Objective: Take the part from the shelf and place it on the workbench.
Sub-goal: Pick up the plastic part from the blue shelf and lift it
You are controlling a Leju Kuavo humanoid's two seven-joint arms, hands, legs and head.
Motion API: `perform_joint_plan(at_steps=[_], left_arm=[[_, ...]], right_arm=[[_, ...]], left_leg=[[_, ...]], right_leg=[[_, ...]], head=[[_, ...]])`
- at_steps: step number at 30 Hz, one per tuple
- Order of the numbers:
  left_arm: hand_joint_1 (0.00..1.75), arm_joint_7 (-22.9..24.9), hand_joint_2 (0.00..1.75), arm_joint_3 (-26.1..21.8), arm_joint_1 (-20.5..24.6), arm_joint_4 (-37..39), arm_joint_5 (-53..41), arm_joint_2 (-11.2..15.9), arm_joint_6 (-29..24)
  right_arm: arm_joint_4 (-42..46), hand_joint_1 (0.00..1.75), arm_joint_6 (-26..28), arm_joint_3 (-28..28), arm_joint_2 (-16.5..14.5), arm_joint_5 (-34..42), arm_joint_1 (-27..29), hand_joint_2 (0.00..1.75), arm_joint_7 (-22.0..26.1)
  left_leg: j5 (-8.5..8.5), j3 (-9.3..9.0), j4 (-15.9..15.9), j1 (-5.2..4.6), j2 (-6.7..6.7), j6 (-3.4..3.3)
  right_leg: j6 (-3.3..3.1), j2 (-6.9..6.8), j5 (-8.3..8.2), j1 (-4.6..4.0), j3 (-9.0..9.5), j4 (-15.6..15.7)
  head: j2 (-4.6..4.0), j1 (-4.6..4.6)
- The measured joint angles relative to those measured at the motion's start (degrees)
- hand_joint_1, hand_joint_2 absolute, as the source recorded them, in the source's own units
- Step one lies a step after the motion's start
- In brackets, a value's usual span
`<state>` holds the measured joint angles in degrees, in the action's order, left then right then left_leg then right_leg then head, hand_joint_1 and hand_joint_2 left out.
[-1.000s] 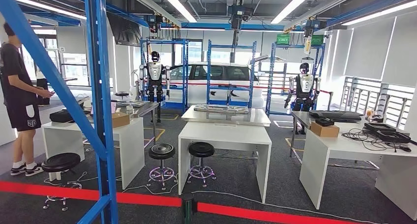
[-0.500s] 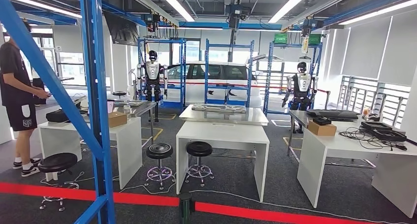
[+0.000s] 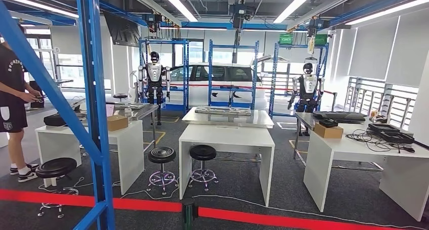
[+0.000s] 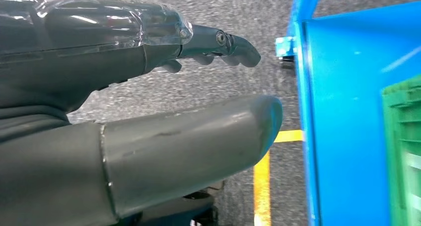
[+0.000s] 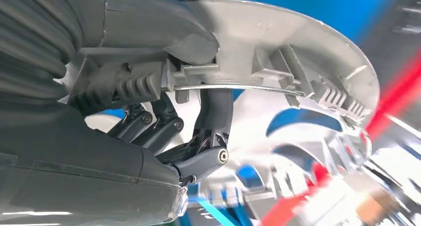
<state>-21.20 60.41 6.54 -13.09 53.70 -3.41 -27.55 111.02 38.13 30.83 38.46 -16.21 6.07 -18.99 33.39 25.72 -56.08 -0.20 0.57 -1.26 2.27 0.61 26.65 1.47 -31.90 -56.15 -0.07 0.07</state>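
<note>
Right hand (image 5: 164, 131) grips silver part (image 5: 298, 62) (fingers curled); left hand (image 4: 149, 87) empty.

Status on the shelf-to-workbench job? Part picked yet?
Pick looks done: the right hand grips a silver plastic part, fingers hooked over its rim. The left hand holds nothing, beside the blue shelf. Left: carry and placement. The head view looks across a red barrier tape at white tables, and the part is on none of them yet.
</note>
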Motion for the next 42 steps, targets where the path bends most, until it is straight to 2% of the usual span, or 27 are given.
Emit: perform_joint_plan(at_steps=[6, 13, 17, 22, 29, 35, 42], left_arm=[[0.00, -2.9, 0.00, 0.0, 0.0, 0.0, 1.5, -0.5, -0.1], [0.00, -4.5, 0.00, 0.0, 0.1, 0.0, 2.9, -1.0, -0.2], [0.00, -6.8, 1.75, -0.1, 0.2, 0.0, 3.8, -1.1, 0.2], [0.00, -9.3, 1.75, -0.2, 0.4, 0.0, 3.2, -1.3, 0.4], [0.00, -10.6, 1.75, -0.2, 0.4, 0.0, 1.9, -1.3, 0.3], [0.00, -9.1, 1.75, -0.2, 0.4, 0.0, 1.9, -1.3, 1.1], [0.00, -8.5, 1.75, -0.2, 0.4, 0.0, 2.6, -1.2, 2.4]], right_arm=[[11.3, 1.75, -2.6, -8.5, -1.1, 8.1, -3.0, 1.75, 2.7], [21.1, 1.75, -4.6, -14.4, -2.1, 13.3, -5.6, 1.75, 6.8], [25.4, 1.75, -5.7, -15.8, -3.1, 14.0, -6.9, 1.75, 9.0], [28.5, 1.75, -6.2, -16.2, -4.8, 14.3, -7.1, 1.75, 12.8], [31.8, 1.75, -7.1, -14.9, -8.6, 15.9, -7.1, 1.75, 20.7], [32.3, 1.75, -8.0, -13.7, -11.0, 18.3, -6.4, 1.75, 23.6], [32.3, 1.75, -8.5, -12.2, -13.0, 17.3, -5.7, 1.75, 24.2]], left_leg=[[0.00, 0.00, 0.0, -0.04, 0.16, 0.00], [0.01, 0.10, 0.0, -0.05, -0.04, 0.01], [0.01, 0.12, 0.0, -0.05, -0.33, 0.03], [0.01, 0.17, 0.0, -0.04, -0.57, 0.05], [0.01, 0.20, 0.0, -0.03, -0.57, 0.06], [0.02, 0.22, 0.0, -0.04, -0.55, 0.07], [0.02, 0.22, 0.0, -0.03, -0.51, 0.07]], right_leg=[[0.00, 0.11, 0.00, 0.03, -0.17, -0.1], [0.00, 0.11, 0.01, 0.03, -0.36, -0.3], [0.01, 0.09, 0.03, 0.01, -0.39, -0.3], [0.05, 0.05, 0.06, 0.01, -0.39, -0.3], [0.02, 0.01, 0.11, 0.01, -0.42, -0.3], [0.01, 0.00, 0.12, 0.02, -0.43, -0.3], [0.01, 0.01, 0.12, 0.01, -0.46, -0.4]], head=[[0.00, -0.01], [0.00, -0.01], [0.00, -0.01], [0.00, 0.00], [0.00, -0.01], [0.00, 0.00], [0.00, 0.00]])
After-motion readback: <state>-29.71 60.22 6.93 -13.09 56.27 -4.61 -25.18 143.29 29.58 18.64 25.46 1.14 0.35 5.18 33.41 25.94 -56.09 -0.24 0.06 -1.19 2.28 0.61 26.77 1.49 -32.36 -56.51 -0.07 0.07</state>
